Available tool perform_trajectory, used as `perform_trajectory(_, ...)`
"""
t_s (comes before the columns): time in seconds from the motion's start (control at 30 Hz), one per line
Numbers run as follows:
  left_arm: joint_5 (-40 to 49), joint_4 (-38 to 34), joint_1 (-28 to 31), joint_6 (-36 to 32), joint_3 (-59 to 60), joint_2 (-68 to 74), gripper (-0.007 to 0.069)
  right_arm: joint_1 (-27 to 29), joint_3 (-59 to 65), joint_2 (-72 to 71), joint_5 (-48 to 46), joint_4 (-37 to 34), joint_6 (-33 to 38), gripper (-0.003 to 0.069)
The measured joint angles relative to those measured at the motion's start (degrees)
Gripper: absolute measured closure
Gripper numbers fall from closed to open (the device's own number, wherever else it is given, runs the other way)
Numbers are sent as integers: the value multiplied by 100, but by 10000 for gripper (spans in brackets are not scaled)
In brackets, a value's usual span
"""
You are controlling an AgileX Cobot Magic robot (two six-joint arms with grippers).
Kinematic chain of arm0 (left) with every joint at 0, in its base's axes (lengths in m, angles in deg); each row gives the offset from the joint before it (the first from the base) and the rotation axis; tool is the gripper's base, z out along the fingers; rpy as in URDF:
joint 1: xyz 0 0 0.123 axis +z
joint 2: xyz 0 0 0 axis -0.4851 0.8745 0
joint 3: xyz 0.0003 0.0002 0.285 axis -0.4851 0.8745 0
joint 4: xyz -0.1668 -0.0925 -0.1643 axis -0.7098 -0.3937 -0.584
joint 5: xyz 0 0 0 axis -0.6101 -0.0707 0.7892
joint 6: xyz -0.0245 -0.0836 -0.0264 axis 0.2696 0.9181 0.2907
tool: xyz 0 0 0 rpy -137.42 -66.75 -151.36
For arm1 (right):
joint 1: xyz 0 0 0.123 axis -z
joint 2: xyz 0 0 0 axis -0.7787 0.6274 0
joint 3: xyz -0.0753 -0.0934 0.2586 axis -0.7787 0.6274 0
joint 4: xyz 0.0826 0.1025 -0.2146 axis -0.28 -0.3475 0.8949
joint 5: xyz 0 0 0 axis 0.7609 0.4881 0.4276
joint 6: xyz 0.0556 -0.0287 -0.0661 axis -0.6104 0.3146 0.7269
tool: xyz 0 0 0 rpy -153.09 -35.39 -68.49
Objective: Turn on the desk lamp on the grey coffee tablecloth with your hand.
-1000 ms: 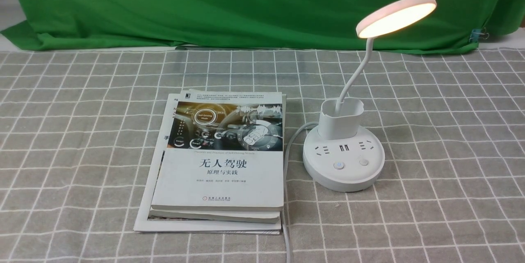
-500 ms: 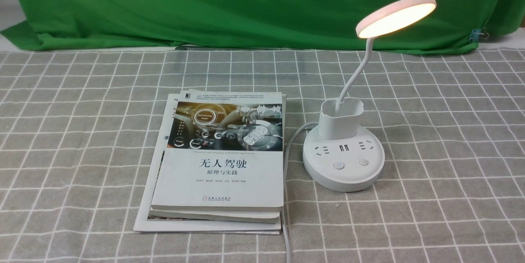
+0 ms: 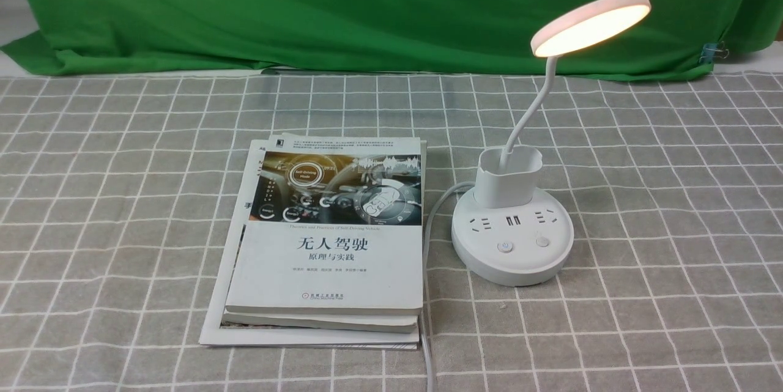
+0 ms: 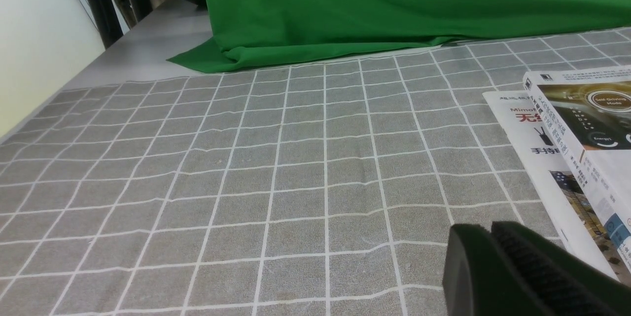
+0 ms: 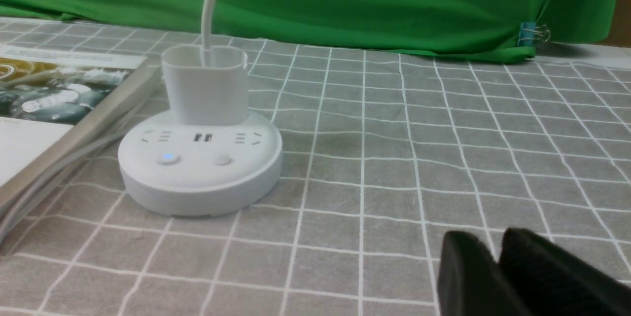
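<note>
Desk lamp [image 3: 512, 221] stands on the grey coffee tablecloth [image 3: 660, 208], right of centre in the front view. Disc head [image 3: 590, 23] glows warm white, tilted, held high on the bent neck above the cup holder [image 3: 508, 178]. Round base [image 5: 199, 163] flat on the cloth; the left one of its two buttons [image 5: 168, 159] shows a small blue light. White cord [image 3: 431, 221] leaves the base and runs along the cloth toward the near edge.

Stack of books [image 3: 324, 239] lies just left of the base, with the cord between them. Green backdrop cloth [image 3: 367, 7] hangs behind; a blue binder clip [image 3: 712, 51] sits at its right end.

Right gripper [image 5: 498, 252]: low over bare cloth, well apart from the lamp base, not touching it; fingers partly open, nothing between them. Left gripper [image 4: 490, 237]: over bare cloth just beside the books, far from the lamp; fingers closed together, empty. Neither arm shows in the front view.
</note>
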State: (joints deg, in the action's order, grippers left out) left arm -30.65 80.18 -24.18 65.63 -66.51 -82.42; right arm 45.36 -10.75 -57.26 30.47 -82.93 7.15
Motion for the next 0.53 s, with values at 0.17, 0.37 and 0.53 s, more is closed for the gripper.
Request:
perform_trajectory(0.17, 0, 0, 0, 0, 0, 0, 606, 0, 0, 0, 6, 0, 0, 485)
perform_trajectory(0.37, 0, 0, 0, 0, 0, 0, 606, 0, 0, 0, 6, 0, 0, 473)
perform_trajectory(0.53, 0, 0, 0, 7, 0, 0, 606, 0, 0, 0, 6, 0, 0, 464)
